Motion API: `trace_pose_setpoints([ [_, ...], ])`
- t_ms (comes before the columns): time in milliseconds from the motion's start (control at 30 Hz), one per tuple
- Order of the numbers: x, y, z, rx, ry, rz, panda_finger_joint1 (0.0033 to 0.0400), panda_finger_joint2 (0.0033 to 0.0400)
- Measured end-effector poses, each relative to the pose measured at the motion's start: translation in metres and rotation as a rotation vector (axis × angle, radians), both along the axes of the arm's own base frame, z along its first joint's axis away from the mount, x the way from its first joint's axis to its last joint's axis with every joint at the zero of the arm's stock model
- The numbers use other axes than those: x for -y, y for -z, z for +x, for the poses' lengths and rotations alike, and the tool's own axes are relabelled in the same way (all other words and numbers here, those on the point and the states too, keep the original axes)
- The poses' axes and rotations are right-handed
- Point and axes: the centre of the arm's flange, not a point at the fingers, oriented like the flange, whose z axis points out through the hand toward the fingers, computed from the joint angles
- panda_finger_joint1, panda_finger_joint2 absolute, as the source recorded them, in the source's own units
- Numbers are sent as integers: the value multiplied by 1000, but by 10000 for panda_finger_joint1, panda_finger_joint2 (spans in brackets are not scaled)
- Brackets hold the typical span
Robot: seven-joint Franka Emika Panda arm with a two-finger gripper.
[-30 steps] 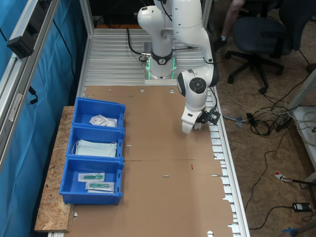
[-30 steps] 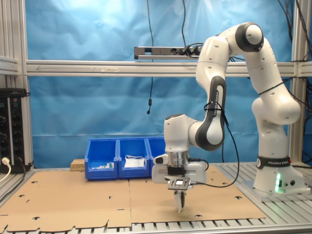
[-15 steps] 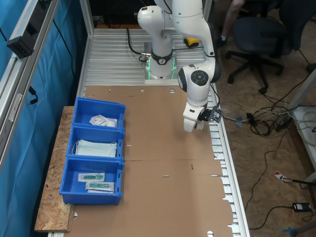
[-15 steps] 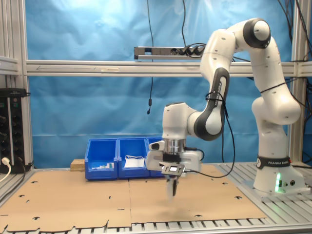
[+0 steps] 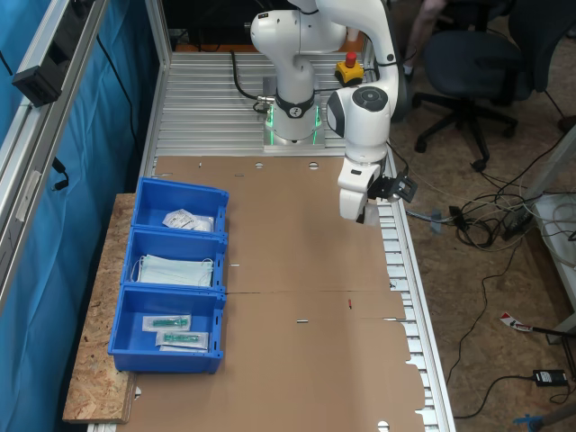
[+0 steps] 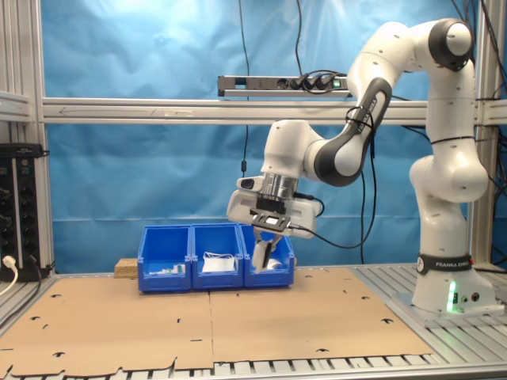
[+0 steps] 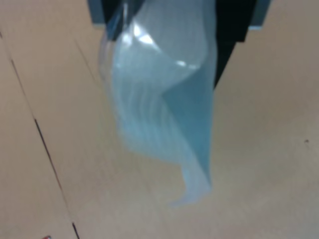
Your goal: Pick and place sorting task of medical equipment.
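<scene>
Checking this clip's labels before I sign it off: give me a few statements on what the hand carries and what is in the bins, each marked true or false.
1. The hand is shut on a pale blue face mask hanging above the cardboard. True.
2. The hand is lowered inside a blue bin. False: it hangs over the bare cardboard.
3. The middle bin holds face masks. True.
4. White sachets lie loose on the cardboard. False: they sit in the bin nearest the robot base.
</scene>
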Motion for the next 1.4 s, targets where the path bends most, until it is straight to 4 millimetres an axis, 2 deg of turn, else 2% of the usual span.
trace_pose_setpoints([
  [267,30,-54,-2,34,-21,-44,58,58],
  [533,89,-84,-7,17,-23,-84,58,58],
  [700,137,-90,-12,-10,-27,-97,58,58],
  [733,158,-91,-15,-22,-31,-100,58,58],
  [1000,235,-89,-33,-63,-57,-99,58,58],
  [1400,301,-84,-61,-89,-120,-90,58,58],
])
